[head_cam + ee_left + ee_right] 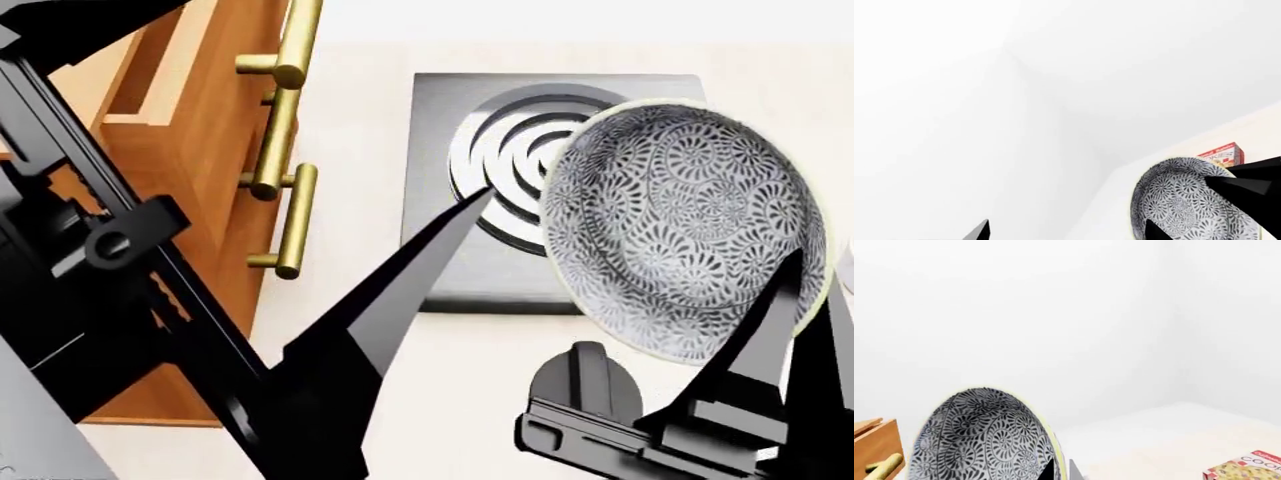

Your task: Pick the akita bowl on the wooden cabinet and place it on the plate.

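Note:
The akita bowl (pixel 681 220) hangs tilted in the air over the stove burner, its patterned inside facing my head camera. My right gripper (pixel 807 300) is shut on its lower right rim. In the right wrist view one dark finger sits inside the bowl (pixel 981 440) and a grey one outside, with the right gripper (pixel 1062 472) pinching the rim. My left gripper (pixel 1066 235) stands wide open beside the bowl (pixel 1181 200), with nothing held. One long black finger (pixel 427 270) of it points up just left of the bowl. The wooden cabinet (pixel 200 150) stands at the left. The plate is out of view.
A grey square stove burner (pixel 447 130) with spiral rings lies on the pale counter (pixel 347 100) behind the bowl. Brass bar handles (pixel 287 100) stick out from the cabinet front. A red and yellow cookie box (pixel 1247 467) rests on the counter to the right.

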You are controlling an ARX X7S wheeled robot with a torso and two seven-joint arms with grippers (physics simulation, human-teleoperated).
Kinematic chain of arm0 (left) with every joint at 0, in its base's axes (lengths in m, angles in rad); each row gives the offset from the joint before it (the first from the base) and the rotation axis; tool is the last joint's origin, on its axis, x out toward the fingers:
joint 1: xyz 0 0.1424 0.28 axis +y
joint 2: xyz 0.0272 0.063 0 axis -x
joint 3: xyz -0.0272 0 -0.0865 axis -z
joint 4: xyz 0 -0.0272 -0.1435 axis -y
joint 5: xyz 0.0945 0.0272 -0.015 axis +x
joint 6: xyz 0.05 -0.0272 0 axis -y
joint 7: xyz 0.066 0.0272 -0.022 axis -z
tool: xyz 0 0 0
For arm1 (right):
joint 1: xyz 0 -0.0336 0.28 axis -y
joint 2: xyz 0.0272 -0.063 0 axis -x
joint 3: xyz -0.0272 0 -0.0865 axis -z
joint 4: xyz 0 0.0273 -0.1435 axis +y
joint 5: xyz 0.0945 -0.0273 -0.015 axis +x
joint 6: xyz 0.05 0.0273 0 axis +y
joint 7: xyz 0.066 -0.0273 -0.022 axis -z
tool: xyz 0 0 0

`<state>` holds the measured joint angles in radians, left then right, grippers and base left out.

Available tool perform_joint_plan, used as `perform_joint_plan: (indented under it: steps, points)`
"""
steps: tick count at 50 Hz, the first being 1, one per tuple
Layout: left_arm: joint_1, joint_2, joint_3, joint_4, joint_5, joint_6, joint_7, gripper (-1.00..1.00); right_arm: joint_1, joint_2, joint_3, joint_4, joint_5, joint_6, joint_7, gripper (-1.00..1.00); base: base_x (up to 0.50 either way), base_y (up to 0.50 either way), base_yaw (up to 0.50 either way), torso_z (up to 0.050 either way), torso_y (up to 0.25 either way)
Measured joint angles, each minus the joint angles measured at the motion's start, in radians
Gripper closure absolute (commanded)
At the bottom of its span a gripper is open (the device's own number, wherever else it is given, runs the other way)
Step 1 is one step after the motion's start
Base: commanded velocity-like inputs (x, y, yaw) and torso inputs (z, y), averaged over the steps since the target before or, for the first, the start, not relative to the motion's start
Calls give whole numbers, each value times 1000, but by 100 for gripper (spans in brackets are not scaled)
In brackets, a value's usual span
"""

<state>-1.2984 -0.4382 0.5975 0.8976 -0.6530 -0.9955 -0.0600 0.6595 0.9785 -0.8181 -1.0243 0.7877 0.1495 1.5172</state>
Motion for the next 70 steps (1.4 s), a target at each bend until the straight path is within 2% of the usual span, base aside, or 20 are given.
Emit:
perform_joint_plan:
  steps: [10, 26, 48, 70]
  points:
    - [-7, 7, -22, -11, -35, -23, -10, -100, -82, 13, 144, -11, 57, 63, 34, 100, 0, 0, 0, 0, 1]
    - [-8, 13, -41, -22, -63, -39, -32, -100, -264, 66, 323, -16, 77, -16, 50, 100, 0, 0, 0, 0, 0]
    - [-3, 9, -37, -22, -67, -29, -48, -100, -553, 154, 574, -16, 85, -213, 52, 100, 0, 0, 0, 0, 0]
    - [8, -3, -29, -26, -64, -9, -55, -100, -826, 144, 762, -1, 157, -587, -91, 100, 0, 0, 0, 0, 0]
